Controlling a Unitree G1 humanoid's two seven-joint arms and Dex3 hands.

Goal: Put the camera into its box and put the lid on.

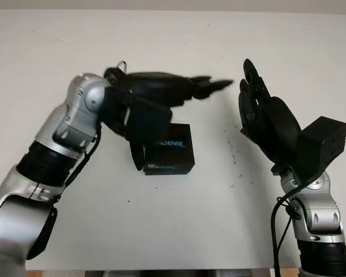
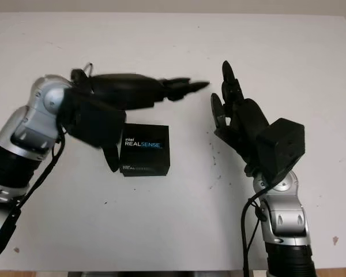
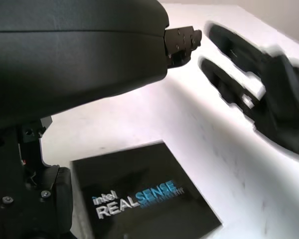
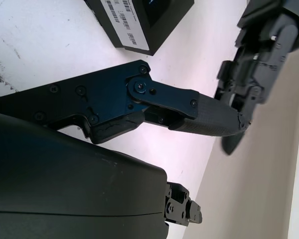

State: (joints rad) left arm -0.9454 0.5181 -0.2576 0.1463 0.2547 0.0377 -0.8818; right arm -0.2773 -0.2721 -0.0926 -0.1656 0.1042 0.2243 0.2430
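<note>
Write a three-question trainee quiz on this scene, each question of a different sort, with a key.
1. True or false: the lid is on the black box.
2. Which hand is above the box? A) left hand B) right hand
3. Fill in: the box stands on the white ____.

Key
1. True; the lid bearing the RealSense logo is on the box.
2. A; the left hand is raised over it, holding nothing.
3. table; the right hand is beside the box, open.

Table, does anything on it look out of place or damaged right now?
Nothing stands out. The RealSense box sits closed and flat on the white table, which has a few dark specks. Both hands, left and right, hover open above it.
</note>
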